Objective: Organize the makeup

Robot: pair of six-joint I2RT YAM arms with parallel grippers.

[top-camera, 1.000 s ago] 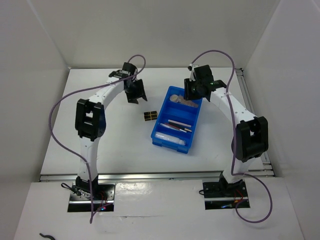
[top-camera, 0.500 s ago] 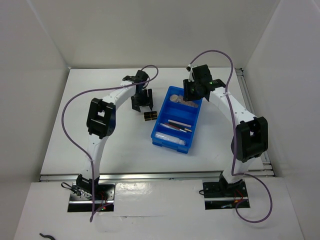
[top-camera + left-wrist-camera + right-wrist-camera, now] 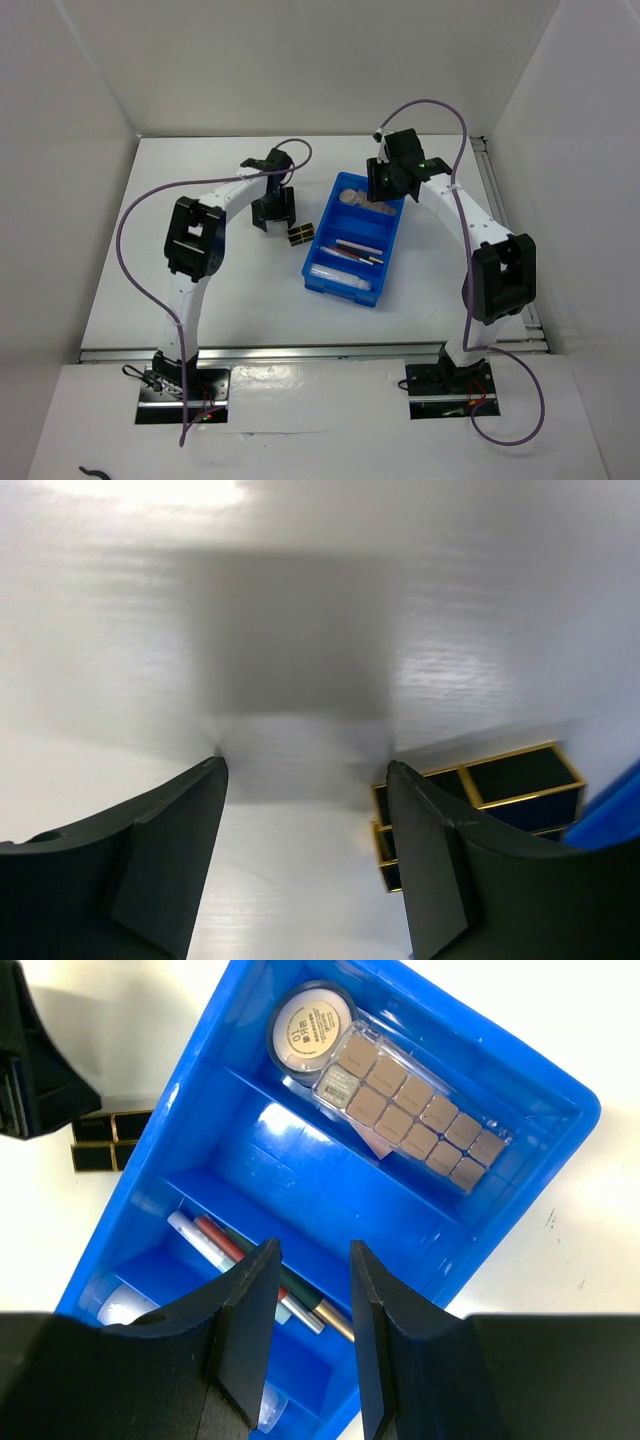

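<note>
Left gripper (image 3: 305,770): jaws apart, shifted slightly nearer, beside palette (image 3: 520,775) on worktop (image 3: 300,580) | right gripper (image 3: 315,1260): narrowly apart, empty, unmoved above bin (image 3: 300,1150).

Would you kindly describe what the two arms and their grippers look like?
Both arms have white links with bulky black joint housings, and a purple cable loops alongside each. The left gripper and right gripper are matte black, each with two flat, wedge-shaped fingers.

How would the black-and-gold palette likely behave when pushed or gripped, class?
The black palette looks flat and straight-edged, so probably stiff. Lying low on the white table, it should slide rather than roll or tip. Its glossy faces may slip in a grip.
</note>
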